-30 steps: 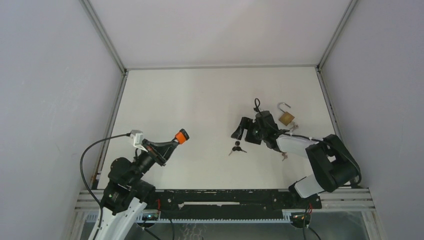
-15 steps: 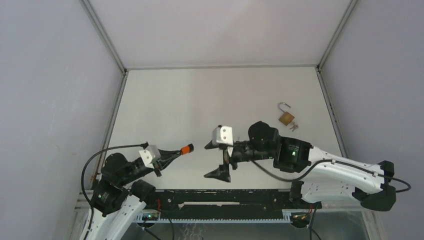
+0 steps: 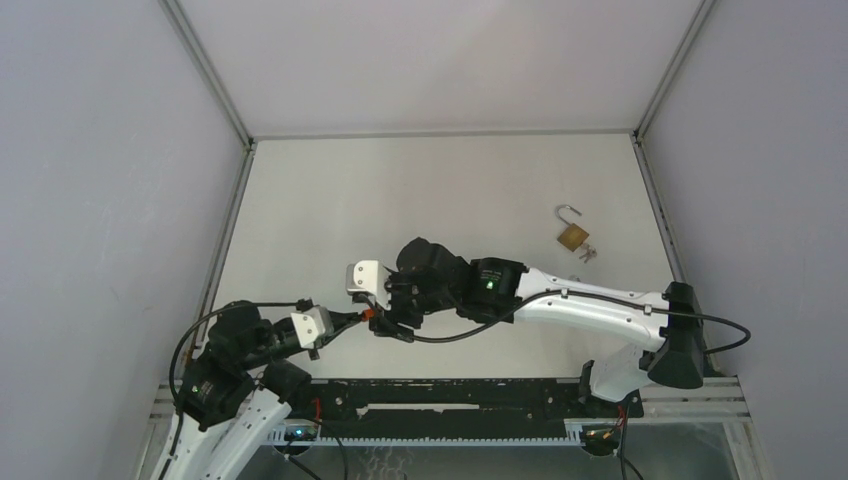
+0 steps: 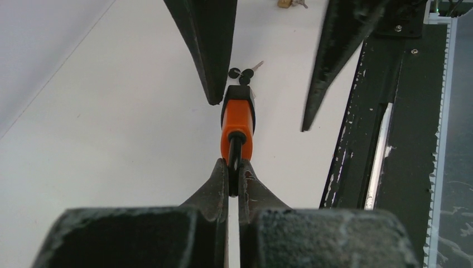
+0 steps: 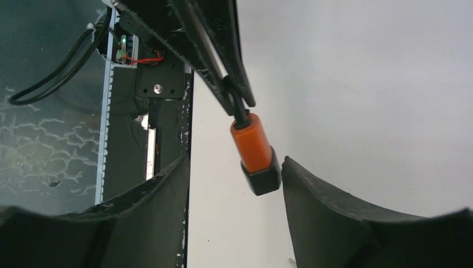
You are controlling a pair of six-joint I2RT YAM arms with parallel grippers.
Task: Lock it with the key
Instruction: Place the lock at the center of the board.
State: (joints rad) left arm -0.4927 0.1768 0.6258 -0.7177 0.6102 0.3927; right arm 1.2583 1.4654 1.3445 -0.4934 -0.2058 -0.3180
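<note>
The orange piece [image 3: 367,312] with a black end cap is near the front edge of the table [image 3: 400,190], left of centre. It is carried off the surface by a thin black stem pinched between the tips of the left gripper [image 3: 355,317]. Its long axis follows the line of that gripper, and the black cap points away from it, to the right and slightly toward the back of the table, into the right gripper [image 3: 385,318]. From the left wrist, the orange piece [image 4: 237,125] runs straight ahead out of the tightly closed left gripper [image 4: 234,167], aimed at a small bunch of black-headed keys [image 4: 244,72] lying on the table beyond it. The right arm hides those keys in the top view. The right gripper [image 4: 259,111] has its jaws spread wide, one on each side of the cap. From the right wrist, the piece [image 5: 254,145] slants down toward the camera, cap first, with bare table showing between the cap and only the left-hand finger of the right gripper [image 5: 234,167], so nothing is clamped there. The brass padlock [image 3: 572,236] lies well apart at the far right with its shackle swung open, and more small keys [image 3: 586,253] lie just beside it.
</note>
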